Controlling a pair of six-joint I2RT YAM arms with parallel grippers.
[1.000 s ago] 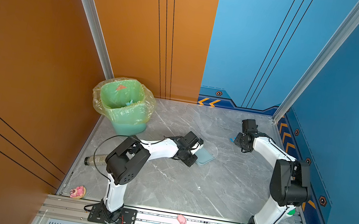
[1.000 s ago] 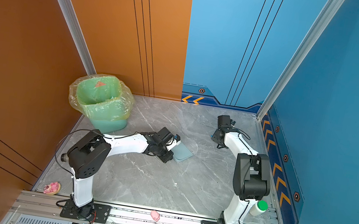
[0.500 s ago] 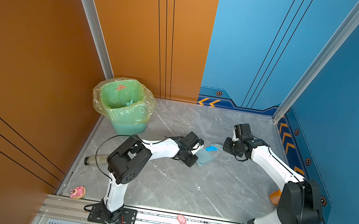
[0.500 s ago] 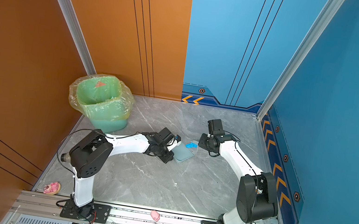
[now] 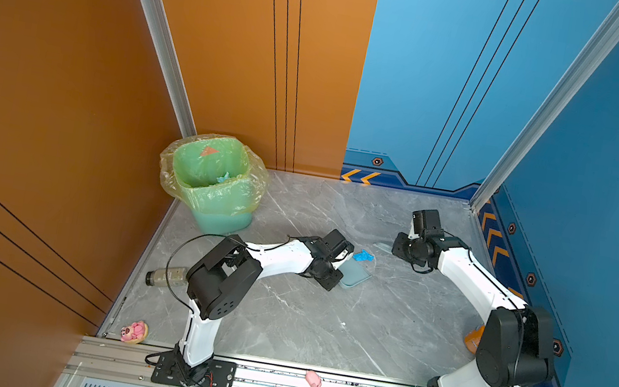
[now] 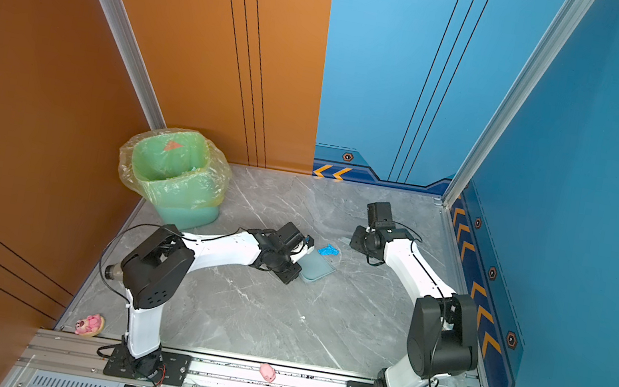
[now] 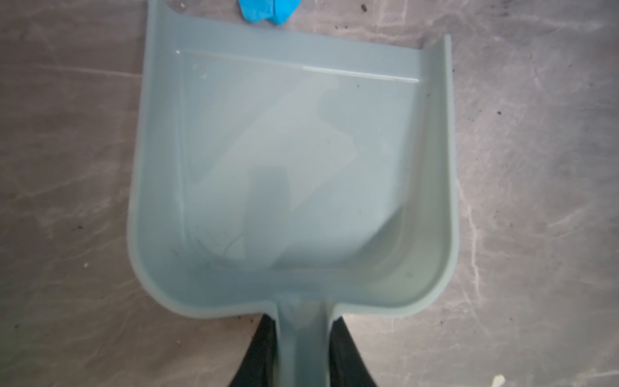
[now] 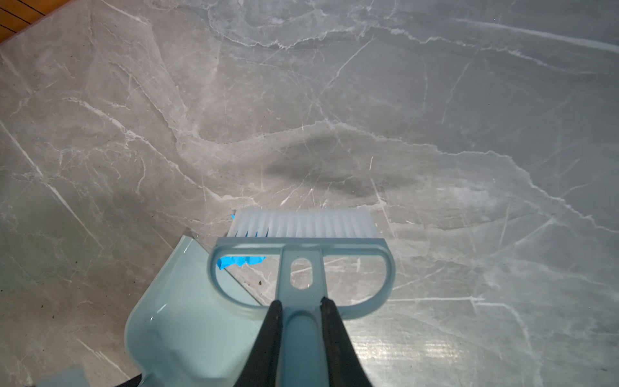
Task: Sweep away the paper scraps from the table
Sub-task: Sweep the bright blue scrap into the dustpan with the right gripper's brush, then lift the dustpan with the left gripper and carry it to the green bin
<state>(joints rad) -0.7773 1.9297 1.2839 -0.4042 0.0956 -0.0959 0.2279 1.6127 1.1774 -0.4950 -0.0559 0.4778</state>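
A crumpled blue paper scrap (image 5: 363, 256) (image 6: 328, 250) lies on the grey marble table (image 5: 300, 319), just off the front lip of the grey-blue dustpan (image 5: 356, 274) (image 7: 294, 167). My left gripper (image 7: 303, 335) is shut on the dustpan's handle, and the pan lies flat and empty. My right gripper (image 8: 301, 308) is shut on the handle of the brush (image 8: 301, 228). Its white bristles hang just beyond the scrap (image 8: 239, 260), on the side away from the pan. In the top views the right gripper (image 5: 398, 247) is right of the scrap.
A green bin (image 5: 212, 183) with a plastic liner stands at the back left, with scraps inside. A bottle (image 5: 164, 276) lies by the left edge. A pink toy (image 5: 134, 332) sits front left, a pink pig (image 5: 313, 379) on the front rail. Something orange (image 5: 472, 338) shows behind the right arm.
The right arm brought the brush and the blue scrap from the back right up to the dustpan's lip, then drew back a little. The left arm and dustpan stayed put.
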